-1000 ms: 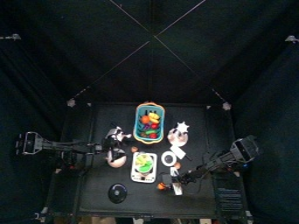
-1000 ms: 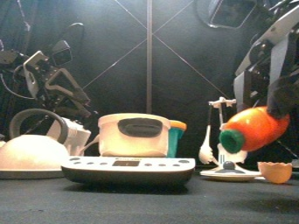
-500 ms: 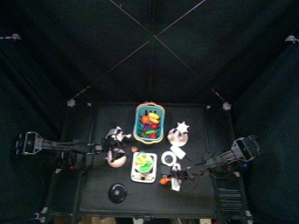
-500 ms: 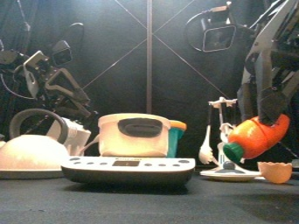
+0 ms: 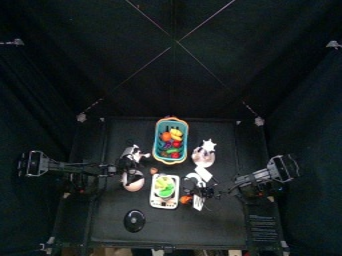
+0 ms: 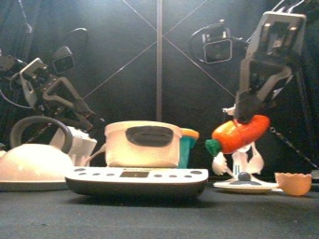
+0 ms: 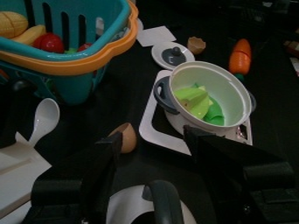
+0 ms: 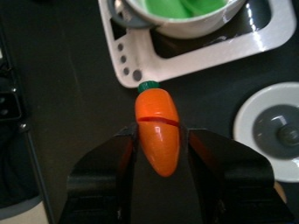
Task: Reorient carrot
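Observation:
The carrot (image 6: 241, 131) is a small orange toy with a green cap. It hangs in the air at the right, tilted with the cap lowest. My right gripper (image 6: 253, 105) comes down from above and is shut on it. In the right wrist view the carrot (image 8: 158, 133) lies lengthwise between the jaws of the right gripper (image 8: 160, 144), cap towards the tray. The left wrist view also shows the carrot (image 7: 239, 55) far off. My left gripper (image 7: 163, 147) stands open over a kettle handle, holding nothing.
A white tray (image 8: 122, 66) carries a pot of green pieces (image 7: 211, 96). Behind it stands the multicoloured basket (image 5: 171, 138). A white plate (image 8: 281, 131) lies under the carrot's right. A white kettle (image 6: 35, 163) sits at the left, an eggshell half (image 6: 294, 183) at the right.
The right gripper has carried the carrot up, back from the front edge and towards the middle. The left arm has not moved.

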Controlling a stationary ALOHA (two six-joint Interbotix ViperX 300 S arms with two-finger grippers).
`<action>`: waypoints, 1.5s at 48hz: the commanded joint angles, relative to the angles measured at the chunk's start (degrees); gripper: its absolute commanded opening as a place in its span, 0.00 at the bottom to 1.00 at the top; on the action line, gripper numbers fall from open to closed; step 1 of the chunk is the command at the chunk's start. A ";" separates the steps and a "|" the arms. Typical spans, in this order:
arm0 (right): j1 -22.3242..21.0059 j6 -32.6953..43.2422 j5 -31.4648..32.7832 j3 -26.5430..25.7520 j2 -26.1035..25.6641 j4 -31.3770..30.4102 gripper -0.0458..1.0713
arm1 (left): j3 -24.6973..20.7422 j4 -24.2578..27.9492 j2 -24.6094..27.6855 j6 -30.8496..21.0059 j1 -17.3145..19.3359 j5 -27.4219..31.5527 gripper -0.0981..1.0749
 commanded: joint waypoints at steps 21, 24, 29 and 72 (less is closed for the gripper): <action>-2.90 0.00 -5.01 1.32 -2.55 -1.67 0.65 | -0.44 0.09 -0.09 0.18 -0.35 -0.26 0.88; -3.60 0.00 -6.06 1.76 -2.90 -2.29 0.65 | -0.44 0.09 -0.09 0.18 -0.35 -0.26 0.88; -4.75 0.00 -7.47 3.34 -3.43 -2.29 0.65 | -0.44 0.00 -0.09 0.09 -0.35 -0.26 0.88; -12.57 -6.50 -32.52 14.59 -5.63 1.76 0.65 | -0.53 0.00 -0.09 -0.26 -0.44 -0.26 0.88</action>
